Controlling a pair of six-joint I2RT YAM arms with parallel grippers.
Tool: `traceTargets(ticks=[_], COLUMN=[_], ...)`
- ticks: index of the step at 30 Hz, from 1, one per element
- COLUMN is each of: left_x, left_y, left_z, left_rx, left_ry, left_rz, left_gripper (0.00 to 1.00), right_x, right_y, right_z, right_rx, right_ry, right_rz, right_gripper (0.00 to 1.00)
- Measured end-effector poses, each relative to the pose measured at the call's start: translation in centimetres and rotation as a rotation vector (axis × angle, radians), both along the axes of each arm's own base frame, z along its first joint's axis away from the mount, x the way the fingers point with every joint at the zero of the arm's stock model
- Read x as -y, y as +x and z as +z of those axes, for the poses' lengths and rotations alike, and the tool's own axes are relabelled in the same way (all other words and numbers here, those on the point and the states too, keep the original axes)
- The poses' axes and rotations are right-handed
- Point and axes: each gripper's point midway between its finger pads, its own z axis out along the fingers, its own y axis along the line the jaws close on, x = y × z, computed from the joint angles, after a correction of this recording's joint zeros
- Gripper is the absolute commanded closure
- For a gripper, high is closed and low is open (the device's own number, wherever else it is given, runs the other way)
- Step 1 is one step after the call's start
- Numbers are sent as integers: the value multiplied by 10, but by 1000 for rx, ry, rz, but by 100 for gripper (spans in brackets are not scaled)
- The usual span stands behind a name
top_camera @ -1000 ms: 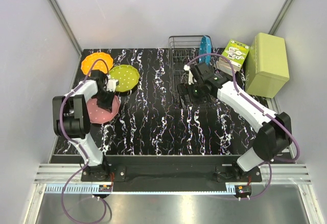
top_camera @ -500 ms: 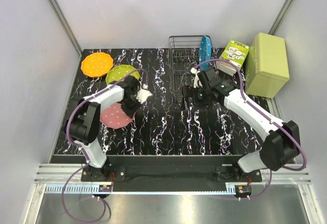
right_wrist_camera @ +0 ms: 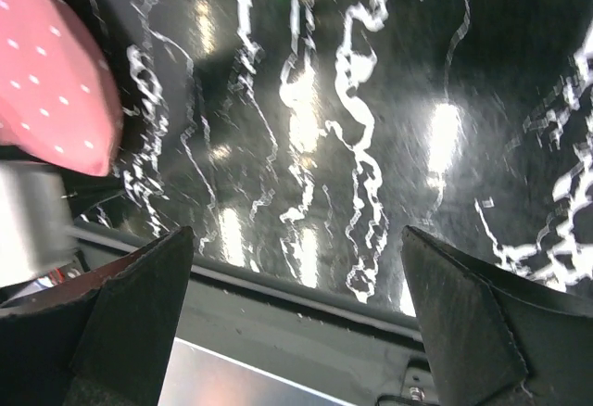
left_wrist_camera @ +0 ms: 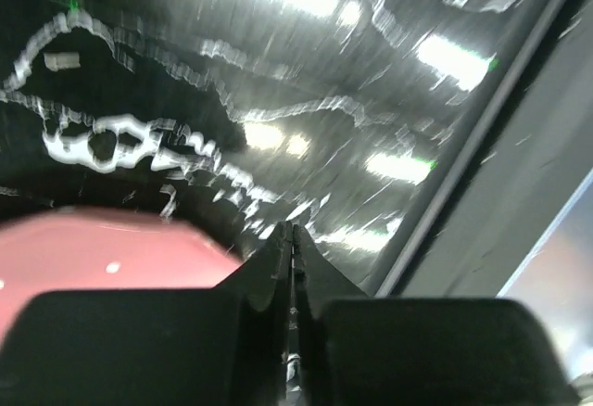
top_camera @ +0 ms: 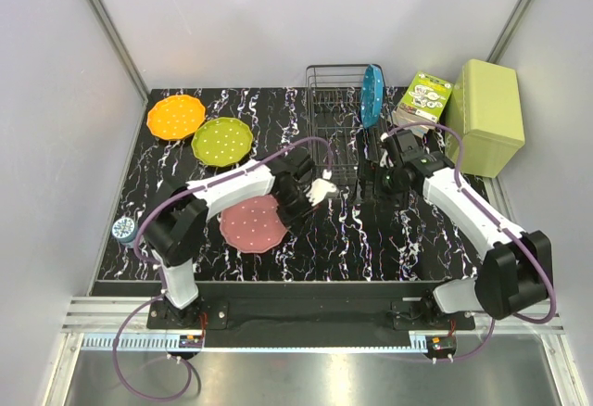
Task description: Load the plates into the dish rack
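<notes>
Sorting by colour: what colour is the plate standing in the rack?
The plate is blue; the top view shows it best.

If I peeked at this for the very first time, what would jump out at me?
The bright pink plate, just beside the left gripper near the middle of the black marbled table. Next comes the blue plate standing on edge in the dish rack at the back. The orange plate and yellow-green plate lie flat in the back left corner.
</notes>
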Motion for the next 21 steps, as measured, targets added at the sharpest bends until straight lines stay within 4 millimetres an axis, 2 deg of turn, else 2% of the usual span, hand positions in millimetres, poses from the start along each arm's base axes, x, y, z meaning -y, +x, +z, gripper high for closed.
traceTargets(ticks=[3, 5, 6, 9, 11, 12, 13, 15, 19, 21], left_x=[12, 8, 1, -34, -74, -96, -116, -144, -164, -171], left_y=[5, 10, 19, 44, 69, 80, 88, 91, 75, 70], left_z=[13, 29, 37, 73, 95, 100, 100, 83, 31, 13], left_rx=[-1, 17, 38, 103, 142, 155, 157, 100, -86, -159], left_ry=[-43, -79, -103, -211, -286, -314, -331, -327, -245, -204], left_rz=[71, 159, 210, 463, 722, 849, 973, 1156, 1358, 1424], left_gripper=[54, 48, 41, 38, 34, 34, 33, 30, 30, 31], right_x=[7, 4, 0, -23, -39, -46, -52, -62, -77, -91], right_y=[-8, -10, -11, -11, -7, -4, -2, 4, 7, 9], right_z=[1, 9, 14, 23, 22, 18, 12, -4, -39, -41], right_rx=[1, 16, 20, 17, 3, -8, -20, -48, -103, -62], right_ry=[-18, 17, 46, 186, 269, 303, 334, 384, 449, 474], right_rz=[-12, 3, 12, 63, 94, 107, 113, 104, 52, 73], right_gripper=[0, 0, 4, 7, 7, 7, 7, 7, 9, 10])
